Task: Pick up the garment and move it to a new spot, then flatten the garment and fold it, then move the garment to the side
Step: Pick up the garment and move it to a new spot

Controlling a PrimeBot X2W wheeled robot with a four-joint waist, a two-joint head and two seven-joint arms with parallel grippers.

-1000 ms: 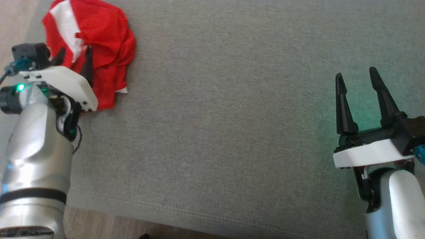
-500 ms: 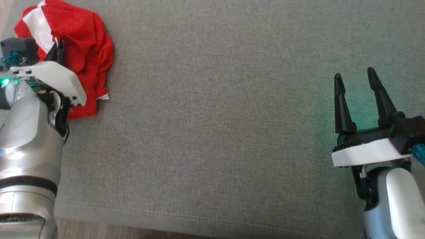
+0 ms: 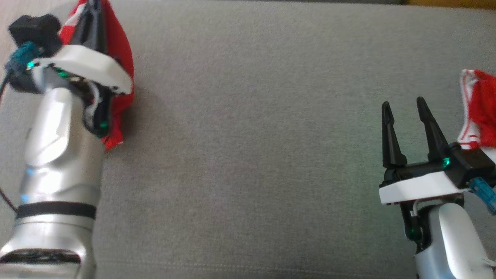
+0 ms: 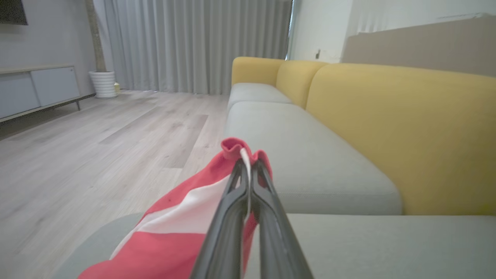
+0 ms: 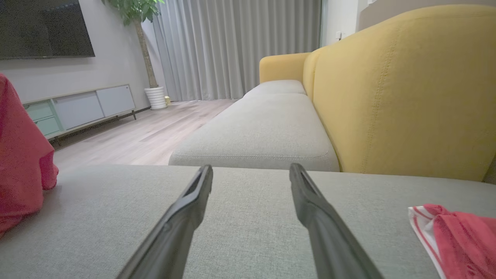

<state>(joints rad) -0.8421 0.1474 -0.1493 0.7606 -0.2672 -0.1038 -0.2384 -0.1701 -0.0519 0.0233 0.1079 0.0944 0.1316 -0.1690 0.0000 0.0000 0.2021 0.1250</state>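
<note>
In your head view the left gripper (image 3: 92, 15) is clamped on the red garment (image 3: 123, 81) at the far left corner of the grey seat cushion (image 3: 252, 135) — raised, I'd judge, to carry it to a new spot. Your left wrist view shows a bunched fold pinched at the fingertips, the rest draping toward the cushion. In the right wrist view the right gripper (image 5: 252, 168) hovers wide and empty over the cushion's right side, near a second red cloth (image 5: 461, 232).

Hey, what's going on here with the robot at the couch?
The robot's left gripper is shut on a fold of the red and white garment, holding it up over the left end of the grey sofa seat. Its right gripper hovers open and empty above the seat, beside a second red and white cloth lying at the right.
</note>
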